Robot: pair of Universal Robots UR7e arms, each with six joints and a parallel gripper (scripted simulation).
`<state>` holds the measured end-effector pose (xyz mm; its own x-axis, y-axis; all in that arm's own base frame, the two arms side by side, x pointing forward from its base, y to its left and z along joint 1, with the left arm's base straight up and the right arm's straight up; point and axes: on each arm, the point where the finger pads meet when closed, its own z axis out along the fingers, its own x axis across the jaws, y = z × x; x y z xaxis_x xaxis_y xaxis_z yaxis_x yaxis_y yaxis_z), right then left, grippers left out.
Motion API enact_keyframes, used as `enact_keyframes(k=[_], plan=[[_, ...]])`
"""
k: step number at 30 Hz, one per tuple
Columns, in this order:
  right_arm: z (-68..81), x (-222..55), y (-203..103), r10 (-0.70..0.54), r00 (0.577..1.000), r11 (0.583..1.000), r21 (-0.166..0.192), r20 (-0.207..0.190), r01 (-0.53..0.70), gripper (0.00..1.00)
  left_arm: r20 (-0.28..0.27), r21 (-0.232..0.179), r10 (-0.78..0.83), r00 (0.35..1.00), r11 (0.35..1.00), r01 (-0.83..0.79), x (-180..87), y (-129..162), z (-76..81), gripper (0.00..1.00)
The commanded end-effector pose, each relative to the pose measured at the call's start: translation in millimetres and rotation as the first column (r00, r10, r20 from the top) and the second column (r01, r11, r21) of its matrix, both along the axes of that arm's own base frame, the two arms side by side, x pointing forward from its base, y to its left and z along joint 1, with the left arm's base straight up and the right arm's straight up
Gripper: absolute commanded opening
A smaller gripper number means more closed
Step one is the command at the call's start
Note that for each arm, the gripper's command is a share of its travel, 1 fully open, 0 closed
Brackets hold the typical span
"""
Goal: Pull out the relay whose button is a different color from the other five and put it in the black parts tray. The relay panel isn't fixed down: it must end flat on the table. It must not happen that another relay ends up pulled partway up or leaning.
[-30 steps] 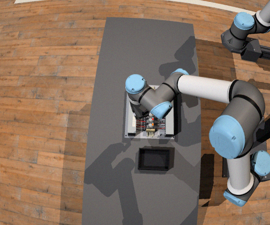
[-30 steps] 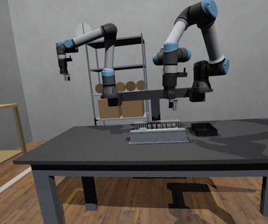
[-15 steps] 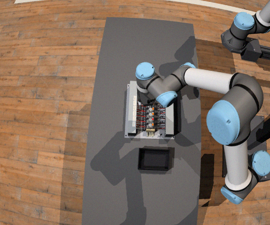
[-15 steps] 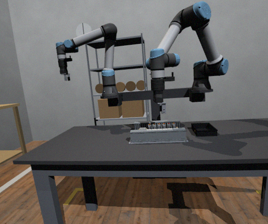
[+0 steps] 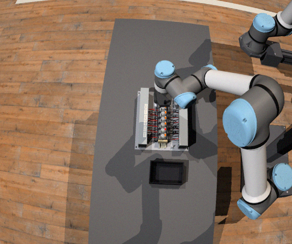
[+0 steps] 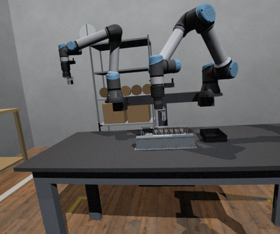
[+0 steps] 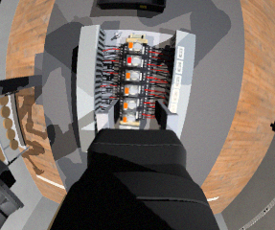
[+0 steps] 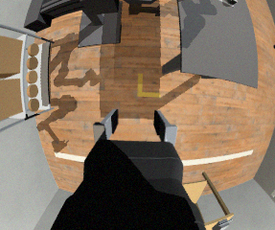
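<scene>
The odd relay (image 5: 163, 129) (image 6: 176, 131) (image 7: 135, 60) has a red button and a pale body; the other five show orange buttons. It sits in the panel (image 5: 154, 148) (image 6: 165, 148) (image 7: 153, 36), second from the end near the black tray (image 5: 166, 183) (image 6: 214, 139) (image 7: 132, 6). The table (image 5: 125, 52) (image 6: 97, 156) (image 7: 214, 72) (image 8: 218, 57) is dark grey (the floor (image 5: 35, 104) (image 6: 124, 219) (image 7: 262, 48) (image 8: 127, 103) is of wood). The relay's long axis lies across the row, its button towards the arms' bases. Left gripper (image 6: 160, 114) (image 7: 137, 107) and right gripper (image 6: 69, 80) (image 8: 136, 117) both have jaws apart.

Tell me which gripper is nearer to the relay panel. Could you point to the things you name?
Left. The left gripper (image 6: 159, 114) (image 7: 137, 107) hangs just above the relay panel (image 5: 144, 118) (image 6: 165, 142) (image 7: 186, 81); the right gripper (image 6: 69, 80) (image 8: 136, 117) hangs off past the table's end.
</scene>
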<state>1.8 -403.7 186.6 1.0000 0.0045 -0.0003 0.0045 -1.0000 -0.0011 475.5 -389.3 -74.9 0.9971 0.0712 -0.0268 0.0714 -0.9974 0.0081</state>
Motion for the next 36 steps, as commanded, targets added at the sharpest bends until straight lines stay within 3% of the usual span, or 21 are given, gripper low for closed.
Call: enact_keyframes(k=[1,36], plan=[[0.4,0,0,0.000,1.000,1.000,-0.001,0.000,0.000,1.00,0.007,0.001,-0.015,1.000,1.000,0.015,-3,-6,-1.0,0.98],[0.4,0,0,0.000,1.000,1.000,-0.001,0.000,0.000,1.00,0.026,0.010,-0.075,0.997,0.997,0.074,-16,-29,-8.7,0.98]])
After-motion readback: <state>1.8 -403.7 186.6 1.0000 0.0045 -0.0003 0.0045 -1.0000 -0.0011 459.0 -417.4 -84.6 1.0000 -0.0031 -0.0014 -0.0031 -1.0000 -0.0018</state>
